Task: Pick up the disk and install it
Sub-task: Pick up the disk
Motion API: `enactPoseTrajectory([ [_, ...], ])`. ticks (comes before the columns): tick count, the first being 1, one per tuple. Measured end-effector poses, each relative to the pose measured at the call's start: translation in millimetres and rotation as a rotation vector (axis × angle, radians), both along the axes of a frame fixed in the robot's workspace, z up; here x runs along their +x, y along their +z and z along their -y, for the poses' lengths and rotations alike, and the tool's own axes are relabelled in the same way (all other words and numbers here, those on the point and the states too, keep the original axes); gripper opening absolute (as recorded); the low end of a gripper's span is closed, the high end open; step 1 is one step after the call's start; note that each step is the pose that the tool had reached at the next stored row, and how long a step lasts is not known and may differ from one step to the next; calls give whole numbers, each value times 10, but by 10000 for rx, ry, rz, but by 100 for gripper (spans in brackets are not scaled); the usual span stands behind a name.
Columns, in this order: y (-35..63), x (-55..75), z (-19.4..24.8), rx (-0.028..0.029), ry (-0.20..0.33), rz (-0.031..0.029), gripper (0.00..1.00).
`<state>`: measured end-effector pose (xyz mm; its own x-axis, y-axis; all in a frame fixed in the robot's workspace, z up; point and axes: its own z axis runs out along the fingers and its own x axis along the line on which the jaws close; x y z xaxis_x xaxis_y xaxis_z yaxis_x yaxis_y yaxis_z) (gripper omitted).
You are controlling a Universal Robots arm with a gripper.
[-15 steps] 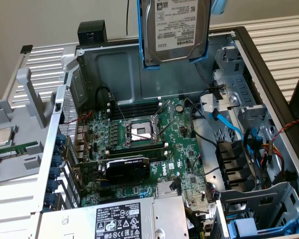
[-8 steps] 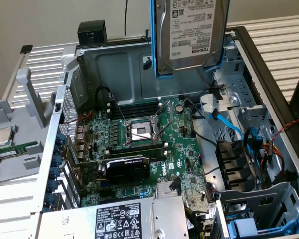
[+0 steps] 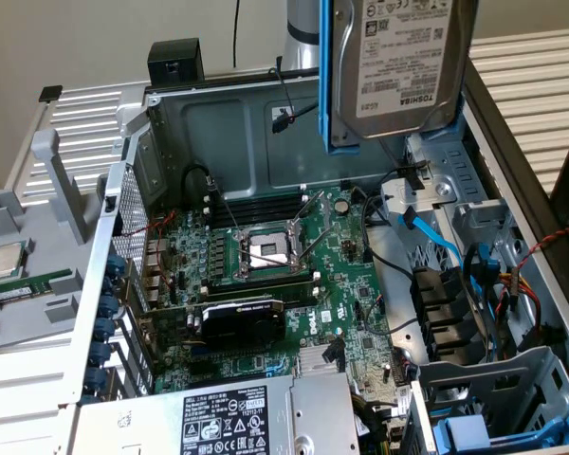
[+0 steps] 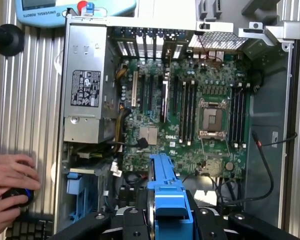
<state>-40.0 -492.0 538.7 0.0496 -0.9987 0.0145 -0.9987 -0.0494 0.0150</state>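
From the exterior view's left: a small silver processor chip (image 3: pixel 5 259) sits on a grey tray (image 3: pixel 38 322) outside the open computer case (image 3: pixel 123 218). Inside is the motherboard (image 3: pixel 294 284) with an open CPU socket (image 3: pixel 266 251). A black graphics card (image 3: pixel 242 318) is nearer the camera, and the power supply (image 3: pixel 237 422) is cut off by the lower edge. Then the disk (image 3: pixel 398 57) hangs upright in the air above the case, in its blue carrier frame (image 3: pixel 327 85), top cut off. The arm (image 3: pixel 303 33) is partly hidden behind it. Below are the drive bay (image 3: pixel 446 313) and tangled cables (image 3: pixel 507 280). A grey metal bay with a blue latch (image 3: pixel 469 436) is cut off at the corner.

Wrist view: the gripper (image 4: pixel 168 220) is clamped on the disk, seen edge-on, label hidden. A person's hands (image 4: pixel 10 175) hold something dark, hard to make out.
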Motion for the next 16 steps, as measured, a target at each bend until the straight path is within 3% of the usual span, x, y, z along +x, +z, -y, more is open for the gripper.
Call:
enactPoseTrajectory([
  [9,402,267,221,2,0,-10,37],
  [16,595,379,435,6,0,-13,37],
])
